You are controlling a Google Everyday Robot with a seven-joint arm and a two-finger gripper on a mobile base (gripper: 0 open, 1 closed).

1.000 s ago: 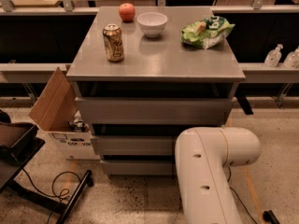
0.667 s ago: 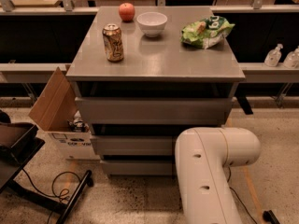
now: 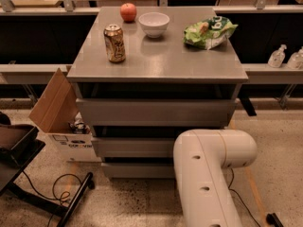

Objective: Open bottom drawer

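Note:
The grey cabinet (image 3: 156,65) stands in the middle with three drawers. The bottom drawer (image 3: 137,170) is the lowest, a plain flat grey front without handle, and looks closed, about flush under the middle drawer (image 3: 132,146). The top drawer (image 3: 156,111) is wider and taller. My white arm (image 3: 208,174) rises at the lower right and covers the right part of the bottom and middle drawer fronts. My gripper is not in view; it is hidden behind the arm or out of the frame.
On the cabinet top stand a soda can (image 3: 115,43), a red apple (image 3: 128,12), a white bowl (image 3: 154,23) and a green chip bag (image 3: 208,32). An open cardboard box (image 3: 59,117) sits left of the cabinet. A black stand and cable (image 3: 61,193) lie at lower left.

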